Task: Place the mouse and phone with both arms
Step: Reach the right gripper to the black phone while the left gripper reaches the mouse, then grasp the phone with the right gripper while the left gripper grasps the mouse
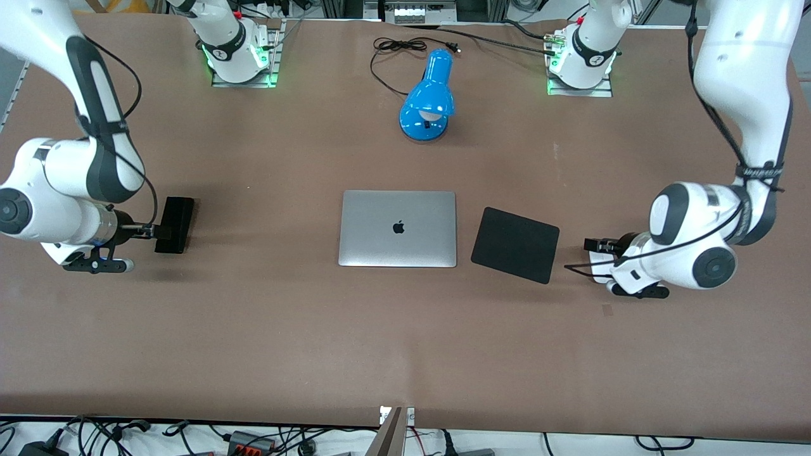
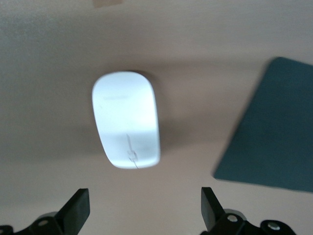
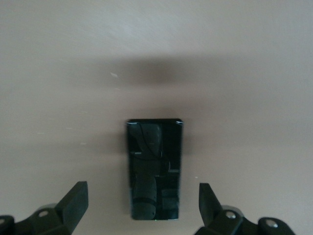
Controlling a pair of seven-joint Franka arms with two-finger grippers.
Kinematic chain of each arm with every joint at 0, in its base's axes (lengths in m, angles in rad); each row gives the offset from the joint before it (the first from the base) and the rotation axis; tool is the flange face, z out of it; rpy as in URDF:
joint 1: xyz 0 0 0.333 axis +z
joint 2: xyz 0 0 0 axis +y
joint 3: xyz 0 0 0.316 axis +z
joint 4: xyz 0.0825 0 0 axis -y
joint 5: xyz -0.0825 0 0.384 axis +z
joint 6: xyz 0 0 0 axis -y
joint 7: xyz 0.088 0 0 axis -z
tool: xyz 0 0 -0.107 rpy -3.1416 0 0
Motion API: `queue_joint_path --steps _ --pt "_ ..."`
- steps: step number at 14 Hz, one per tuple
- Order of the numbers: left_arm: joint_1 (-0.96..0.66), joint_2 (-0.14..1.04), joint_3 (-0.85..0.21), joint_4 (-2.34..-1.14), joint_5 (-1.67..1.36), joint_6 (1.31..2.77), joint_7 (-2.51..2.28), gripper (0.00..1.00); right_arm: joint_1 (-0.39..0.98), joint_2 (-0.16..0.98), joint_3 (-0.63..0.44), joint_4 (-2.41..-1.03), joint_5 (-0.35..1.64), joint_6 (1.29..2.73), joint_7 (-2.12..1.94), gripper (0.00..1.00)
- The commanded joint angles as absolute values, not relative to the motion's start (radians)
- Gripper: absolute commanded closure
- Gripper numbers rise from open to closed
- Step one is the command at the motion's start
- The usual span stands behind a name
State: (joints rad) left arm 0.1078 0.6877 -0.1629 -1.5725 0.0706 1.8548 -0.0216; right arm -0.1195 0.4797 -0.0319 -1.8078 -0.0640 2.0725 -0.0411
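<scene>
Hovering over the mouse (image 2: 126, 119), the left gripper (image 2: 145, 210) has its fingers spread wide with nothing between them; the white mouse lies flat on the table (image 1: 253, 329) toward the left arm's end, just beside the black pad (image 1: 516, 244), apart from it. Only a thin dark line marks the mouse; faint print on its shell cannot be read. The right gripper (image 3: 143, 205), likewise spread and empty, hangs over the phone (image 3: 155, 169), which lies flat toward the right arm's end, its glossy black face mirroring the gripper. A closed silver laptop (image 1: 398, 228) bearing a black apple logo sits mid-table beside the pad. A blue lamp (image 1: 430, 97) stands nearer the arms' bases, its black cord trailing toward that table edge.
</scene>
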Motion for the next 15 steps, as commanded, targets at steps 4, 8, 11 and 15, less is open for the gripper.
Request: queue_joint_path --steps 4,8,11,15 --pt "0.115 0.750 -0.170 -1.537 0.109 1.900 -0.005 0.00 -0.167 0.495 -0.017 -1.905 -0.054 2.172 -0.032 0.00" --pt "0.115 0.770 -0.170 -1.536 0.109 1.908 -0.003 0.00 -0.158 0.520 -0.011 -1.931 -0.054 2.215 -0.032 0.00" --pt "0.115 0.781 -0.170 -1.534 0.107 1.919 -0.003 0.00 -0.150 0.544 -0.011 -1.933 -0.054 2.226 -0.034 0.00" --pt "0.115 0.792 -0.170 -1.534 0.106 1.954 -0.003 0.00 -0.155 0.549 -0.011 -1.959 -0.054 2.229 -0.032 0.00"
